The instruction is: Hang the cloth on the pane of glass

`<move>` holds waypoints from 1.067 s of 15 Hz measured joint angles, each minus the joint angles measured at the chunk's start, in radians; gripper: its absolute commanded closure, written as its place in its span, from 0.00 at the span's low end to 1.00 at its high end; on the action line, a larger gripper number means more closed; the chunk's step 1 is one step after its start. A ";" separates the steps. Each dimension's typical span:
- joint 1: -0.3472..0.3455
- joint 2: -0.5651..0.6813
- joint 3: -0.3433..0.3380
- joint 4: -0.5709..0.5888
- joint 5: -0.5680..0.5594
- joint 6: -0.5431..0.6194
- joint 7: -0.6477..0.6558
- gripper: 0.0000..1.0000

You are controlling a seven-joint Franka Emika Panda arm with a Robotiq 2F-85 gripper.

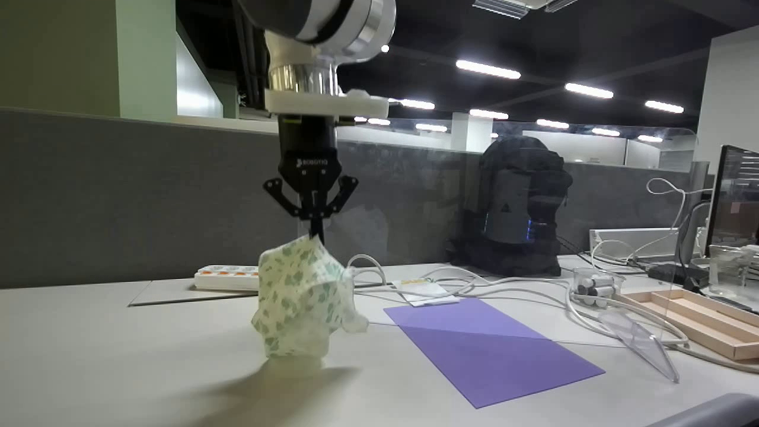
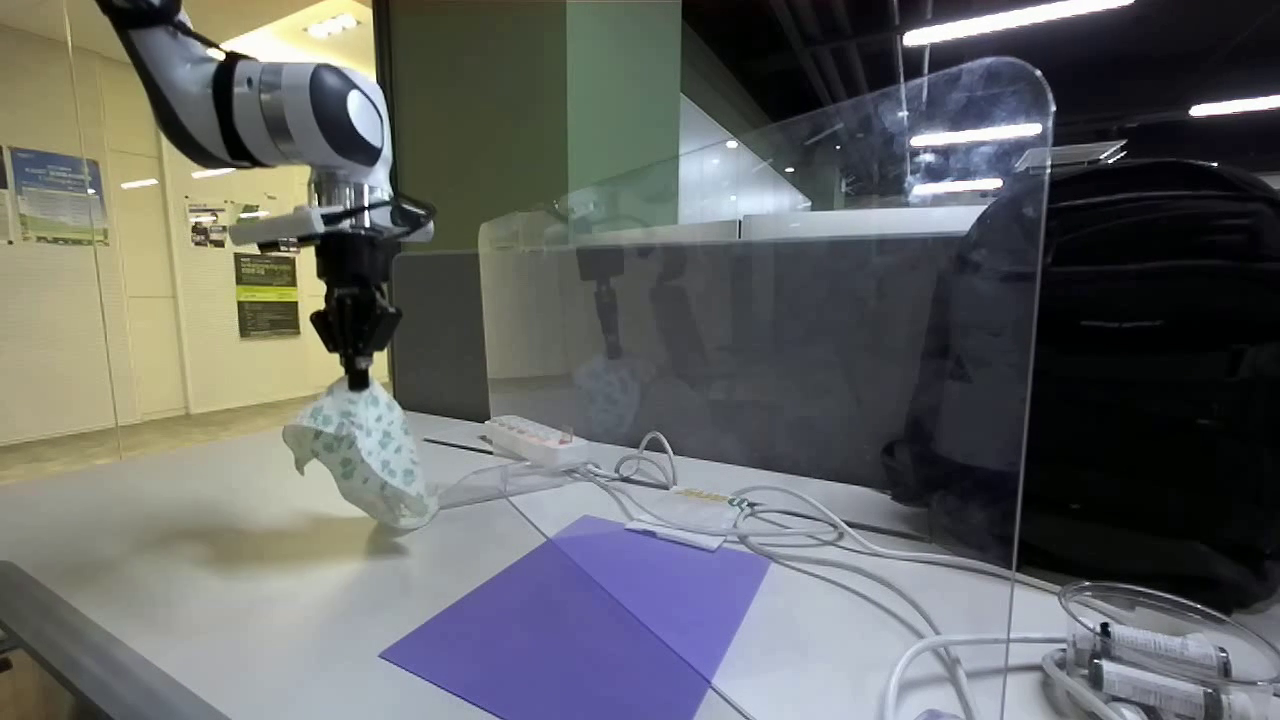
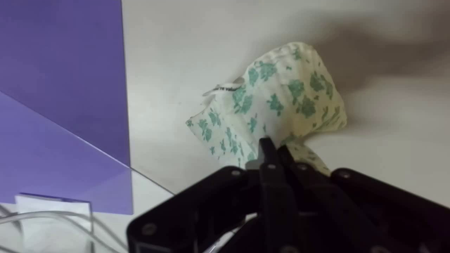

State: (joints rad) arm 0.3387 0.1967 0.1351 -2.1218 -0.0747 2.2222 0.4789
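My gripper [image 1: 317, 231] is shut on the cloth [image 1: 302, 296], pale with green flowers, which hangs crumpled from the fingertips. In an exterior view [image 2: 358, 378] the cloth [image 2: 365, 450] hangs close above the table; I cannot tell whether its lowest edge touches. In the wrist view the fingertips [image 3: 276, 146] pinch the cloth [image 3: 274, 95] near its top. The pane of glass [image 2: 760, 320] stands upright to the right of the cloth, with a faint reflection of gripper and cloth in it. Its clear foot [image 1: 643, 344] shows at one end. The cloth is apart from the pane's top edge, and lower than it.
A purple sheet [image 1: 492, 350] lies flat under and beside the pane. A white power strip [image 2: 535, 440], loose white cables [image 2: 830, 540] and a white packet [image 1: 424, 292] lie behind. A black backpack [image 1: 522, 207], a wooden tray [image 1: 705, 323] and a grey partition [image 1: 148, 201] stand around.
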 measured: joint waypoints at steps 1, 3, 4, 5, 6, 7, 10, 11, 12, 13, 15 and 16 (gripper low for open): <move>0.000 -0.036 0.001 0.018 -0.008 -0.062 0.032 1.00; -0.002 -0.108 0.006 0.056 -0.015 -0.167 0.088 1.00; -0.007 -0.145 0.009 0.074 -0.015 -0.210 0.110 0.98; -0.015 -0.179 0.014 0.092 -0.011 -0.251 0.121 0.98; -0.022 -0.208 0.017 0.102 -0.007 -0.280 0.124 0.98; -0.026 -0.229 0.018 0.104 -0.006 -0.295 0.126 0.98; -0.030 -0.231 0.020 0.104 -0.006 -0.299 0.129 1.00; -0.035 -0.226 0.025 0.102 -0.009 -0.292 0.128 1.00; -0.044 -0.221 0.031 0.099 -0.014 -0.280 0.128 1.00; -0.052 -0.217 0.036 0.099 -0.027 -0.268 0.128 1.00; -0.069 -0.220 0.040 0.108 -0.066 -0.248 0.130 1.00; -0.078 -0.226 0.041 0.119 -0.092 -0.243 0.133 1.00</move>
State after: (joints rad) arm 0.2606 -0.0290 0.1756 -2.0027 -0.1666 1.9792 0.6119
